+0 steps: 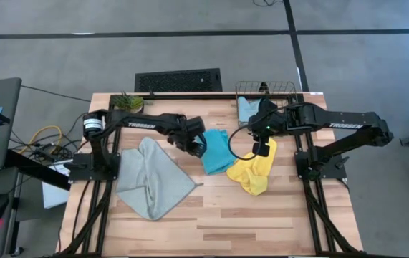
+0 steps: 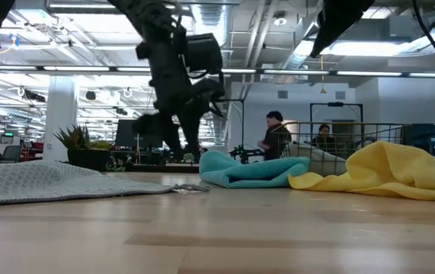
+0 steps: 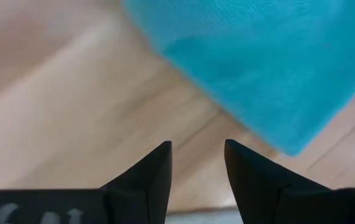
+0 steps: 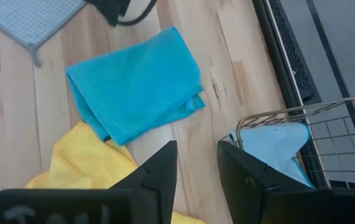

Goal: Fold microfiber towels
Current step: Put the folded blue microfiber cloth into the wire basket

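1. We list the desk (image 1: pixel 190 215): a pale wooden top that fills the middle of the high view, with one arm mounted on each side.
2. We list the cyan-blue towel (image 1: pixel 217 151): folded over on itself, lying at the centre of the high view.
3. We list the yellow towel (image 1: pixel 253 170): crumpled, just right of centre, its edge touching the cyan-blue towel.
4. We list the grey-green towel (image 1: pixel 150 178): spread mostly flat at left of centre, one edge creased.
5. We list the pale blue towel (image 4: pixel 275 142): inside the wire basket (image 1: pixel 265 91) at the upper right of the desk.
6. We list the left end effector (image 1: pixel 198 148): just left of the cyan-blue towel's edge, raised off the desk in the low view, fingers narrowly parted and holding nothing.
7. We list the right end effector (image 1: pixel 261 148): above the yellow towel's upper edge, fingers narrowly parted, nothing between them.
8. We list a potted plant (image 1: pixel 128 102): at the desk's upper left corner.
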